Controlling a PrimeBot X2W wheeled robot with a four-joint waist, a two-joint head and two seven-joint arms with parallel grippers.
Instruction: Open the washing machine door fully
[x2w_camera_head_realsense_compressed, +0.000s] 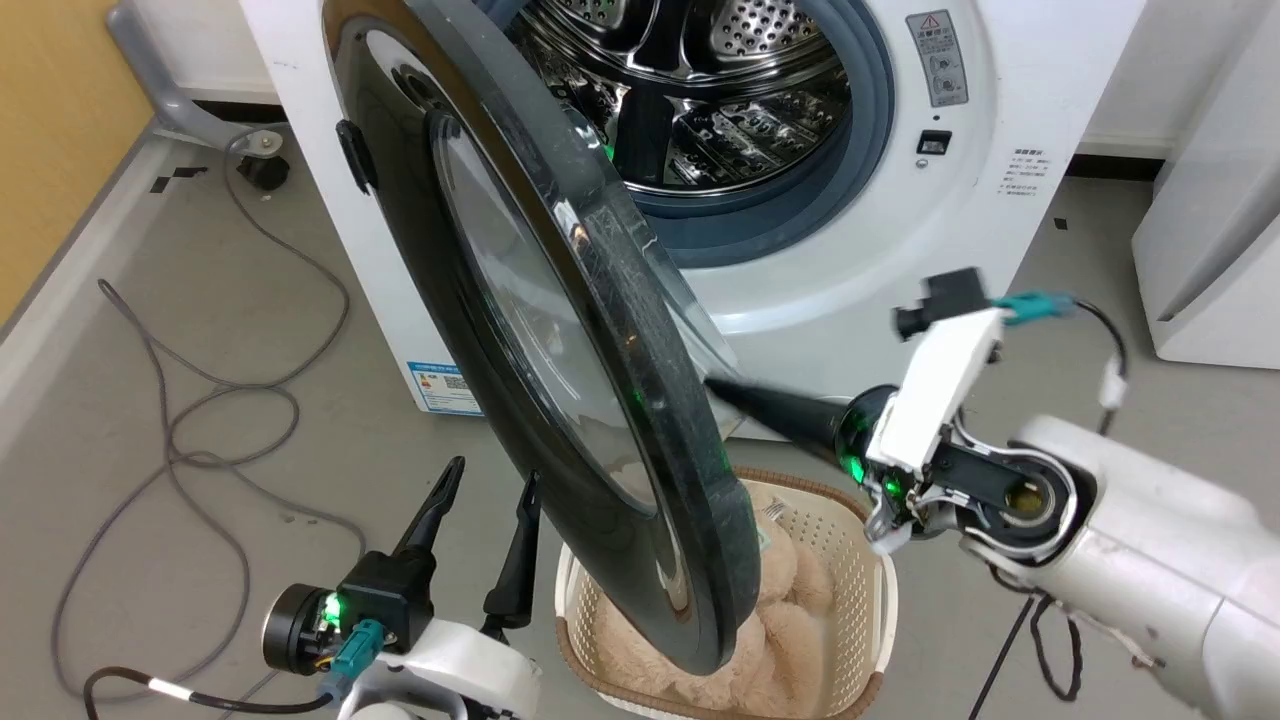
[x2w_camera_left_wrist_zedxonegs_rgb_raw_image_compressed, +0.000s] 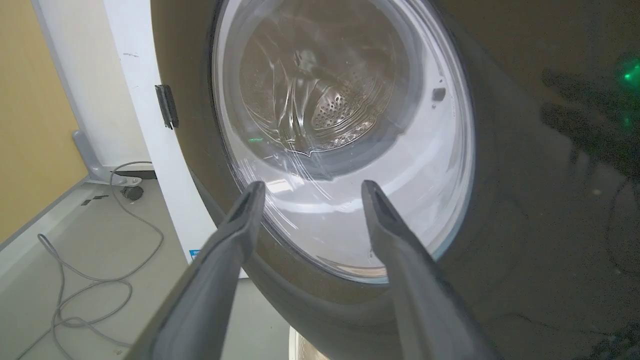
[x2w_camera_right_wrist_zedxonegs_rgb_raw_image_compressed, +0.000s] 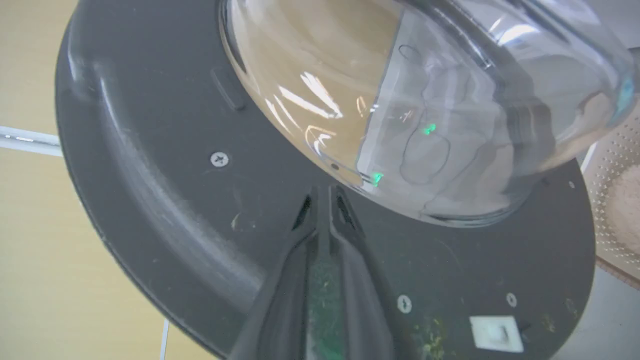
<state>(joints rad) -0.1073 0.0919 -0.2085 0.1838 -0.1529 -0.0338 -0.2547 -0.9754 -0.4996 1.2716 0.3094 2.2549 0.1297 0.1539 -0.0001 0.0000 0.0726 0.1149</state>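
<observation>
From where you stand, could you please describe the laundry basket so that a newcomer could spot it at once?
Find the big white washing machine with its round black door swung out in front. On the grey floor below the door's lower edge stands the basket. It is cream and perforated with a brown rim, holding tan plush, unlike the grey cables to its left.
</observation>
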